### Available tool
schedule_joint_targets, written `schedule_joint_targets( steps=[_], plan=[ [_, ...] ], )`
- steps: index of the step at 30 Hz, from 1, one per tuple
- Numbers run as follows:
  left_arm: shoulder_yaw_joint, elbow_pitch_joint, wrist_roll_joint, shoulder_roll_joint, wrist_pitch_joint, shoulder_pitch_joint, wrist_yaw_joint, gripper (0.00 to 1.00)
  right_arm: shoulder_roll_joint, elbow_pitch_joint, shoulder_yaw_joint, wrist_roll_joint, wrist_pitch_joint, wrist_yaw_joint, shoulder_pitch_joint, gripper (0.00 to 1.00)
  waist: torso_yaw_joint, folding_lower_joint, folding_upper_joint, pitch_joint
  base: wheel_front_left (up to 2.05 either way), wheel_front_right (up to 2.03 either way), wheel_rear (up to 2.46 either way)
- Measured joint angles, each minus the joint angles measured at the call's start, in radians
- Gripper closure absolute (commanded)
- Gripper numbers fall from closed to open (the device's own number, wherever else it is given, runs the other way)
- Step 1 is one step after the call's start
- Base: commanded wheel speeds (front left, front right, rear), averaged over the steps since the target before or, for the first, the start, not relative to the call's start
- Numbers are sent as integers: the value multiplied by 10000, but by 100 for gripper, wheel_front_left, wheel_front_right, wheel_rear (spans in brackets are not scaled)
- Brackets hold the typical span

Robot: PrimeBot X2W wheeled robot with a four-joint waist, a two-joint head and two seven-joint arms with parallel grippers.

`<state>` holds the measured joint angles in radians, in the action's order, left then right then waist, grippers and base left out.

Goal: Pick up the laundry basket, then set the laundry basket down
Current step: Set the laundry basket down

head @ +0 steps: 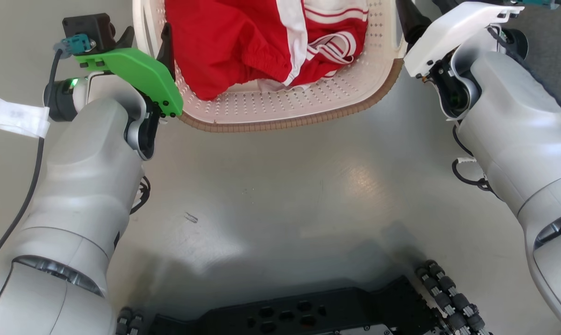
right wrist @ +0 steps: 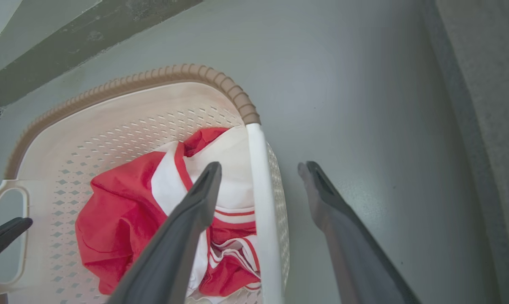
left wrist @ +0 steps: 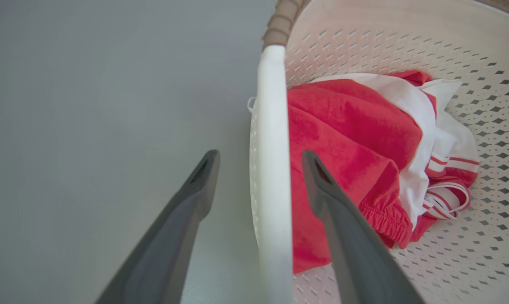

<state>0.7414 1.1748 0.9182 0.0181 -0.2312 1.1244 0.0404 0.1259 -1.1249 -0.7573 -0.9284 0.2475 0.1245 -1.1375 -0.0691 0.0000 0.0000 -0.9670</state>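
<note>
Between the 2 spread fingers of the left gripper (left wrist: 260, 156), and likewise of the right gripper (right wrist: 260, 166), runs a white handle (left wrist: 271, 126) of the laundry basket (head: 261, 104); neither grips yet.

We show the laundry basket (head: 271, 102) in smooth, perforated cream plastic, its rim (head: 271, 125) moulded to a brown woven texture; the garment (head: 224, 42) is soft matt red-and-white cloth; the floor (head: 285, 195) is smooth, faintly glossy grey.

Indoor room, smooth grey floor (head: 308, 186), carpet edge (right wrist: 486, 109)
</note>
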Motion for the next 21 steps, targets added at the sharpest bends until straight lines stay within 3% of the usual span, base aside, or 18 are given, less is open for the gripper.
schedule_joint_targets(
  steps=[21],
  plan=[
    [104, 151, 63, 2, -157, -1046, 222, 0, 2, 69, 140, 583, 44, 0, 1257, 0, 73, 0, 0, 1882, 0, 0, 0]
  ],
)
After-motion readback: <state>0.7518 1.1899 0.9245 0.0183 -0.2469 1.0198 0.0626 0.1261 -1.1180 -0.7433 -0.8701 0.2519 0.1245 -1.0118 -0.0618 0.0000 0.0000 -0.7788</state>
